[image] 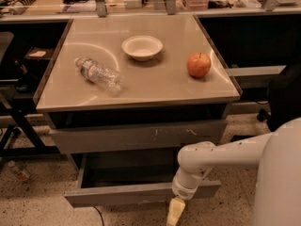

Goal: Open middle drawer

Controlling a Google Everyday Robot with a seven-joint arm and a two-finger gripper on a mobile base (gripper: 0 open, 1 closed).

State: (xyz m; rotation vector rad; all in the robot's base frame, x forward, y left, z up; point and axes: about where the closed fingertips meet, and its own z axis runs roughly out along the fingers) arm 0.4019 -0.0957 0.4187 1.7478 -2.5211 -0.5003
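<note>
The middle drawer (117, 194) is a plain grey drawer with a flat front. It stands pulled out below the cabinet top, and its shallow tray (127, 175) shows dark behind the front panel. My gripper (175, 212) hangs from the white arm (221, 154) and points down. It is just in front of the drawer's front panel, right of the panel's middle, with its yellowish tip below the panel's lower edge.
Above the open drawer is a wider grey front with pale scratch marks (141, 135). On the tabletop (160, 86) are a lying plastic bottle (99, 73), a white bowl (142, 47) and a red apple (199, 65). A black stand (19, 121) is at the left, and a dark chair (284, 98) is at the right.
</note>
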